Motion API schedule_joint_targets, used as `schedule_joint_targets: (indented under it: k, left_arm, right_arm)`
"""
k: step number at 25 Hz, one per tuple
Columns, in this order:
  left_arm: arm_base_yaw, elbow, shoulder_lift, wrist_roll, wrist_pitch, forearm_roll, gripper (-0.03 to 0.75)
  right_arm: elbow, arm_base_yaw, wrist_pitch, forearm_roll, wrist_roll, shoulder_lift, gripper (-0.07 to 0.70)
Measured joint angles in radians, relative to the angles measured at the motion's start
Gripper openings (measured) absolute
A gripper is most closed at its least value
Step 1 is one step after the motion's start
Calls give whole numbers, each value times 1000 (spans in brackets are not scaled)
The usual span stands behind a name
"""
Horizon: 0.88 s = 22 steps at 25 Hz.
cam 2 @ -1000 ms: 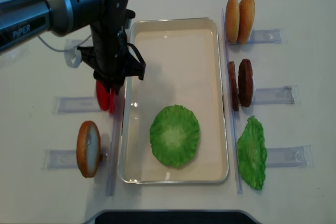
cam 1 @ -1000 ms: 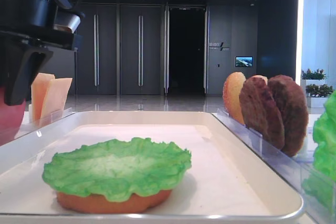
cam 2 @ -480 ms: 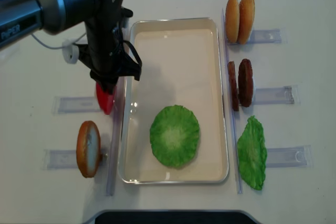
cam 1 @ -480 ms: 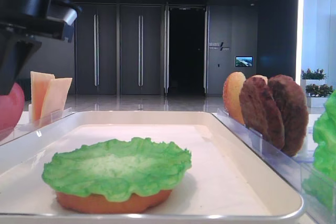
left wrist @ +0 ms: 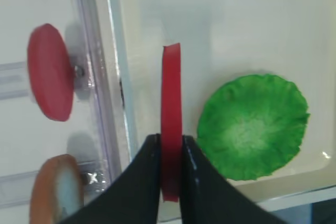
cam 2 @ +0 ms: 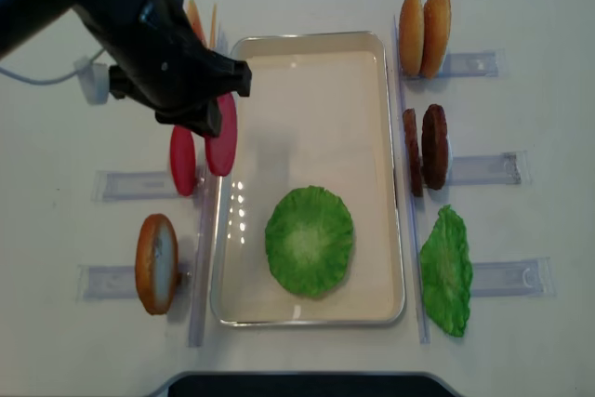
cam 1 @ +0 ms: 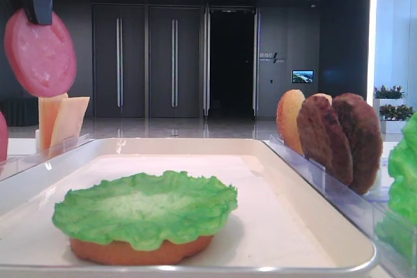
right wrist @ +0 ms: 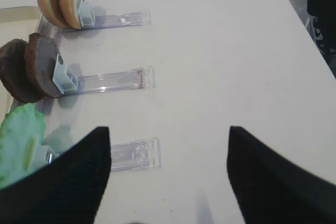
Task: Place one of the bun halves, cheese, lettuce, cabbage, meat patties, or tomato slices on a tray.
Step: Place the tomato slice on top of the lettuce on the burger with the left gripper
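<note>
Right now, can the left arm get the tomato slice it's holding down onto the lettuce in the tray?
Probably yes. The left end effector grips the tomato slice above the tray, and nothing stands between it and the lettuce.

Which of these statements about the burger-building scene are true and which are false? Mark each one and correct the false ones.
1. The left tool is shut on a tomato slice. True.
2. The held slice lies flat on the tray. False: it hangs on edge, lifted in the air.
3. A lettuce leaf sits on a bun half in the tray. True.
4. Two meat patties stand in a rack to the tray's right. True.
5. The right tool holds a bun. False: its jaws stand open and empty.
6. No tomato slice is left in the rack. False: one stands there.
</note>
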Motion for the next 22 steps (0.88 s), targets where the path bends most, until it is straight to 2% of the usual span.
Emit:
schedule_joint_targets:
  k: [4, 8, 12, 15, 17, 22]
  left_arm:
    - [0, 147, -113, 39, -105, -103, 60]
    - [0, 323, -247, 105, -238, -236, 60]
    - [0, 458, -343, 270, -349, -458, 60]
    - [0, 517, -360, 442, -386, -611, 60]
    - [0, 541, -359, 502, -407, -665, 60]
    - [0, 571, -328, 536, -453, -693, 58]
  right_arm:
    - [0, 0, 0, 0, 0, 0, 481]
    - [0, 0, 0, 0, 0, 0, 481]
    - [0, 0, 0, 0, 0, 0, 481]
    - [0, 0, 0, 0, 0, 0, 481]
    - [0, 0, 0, 0, 0, 0, 481]
    - [0, 0, 0, 0, 0, 0, 481]
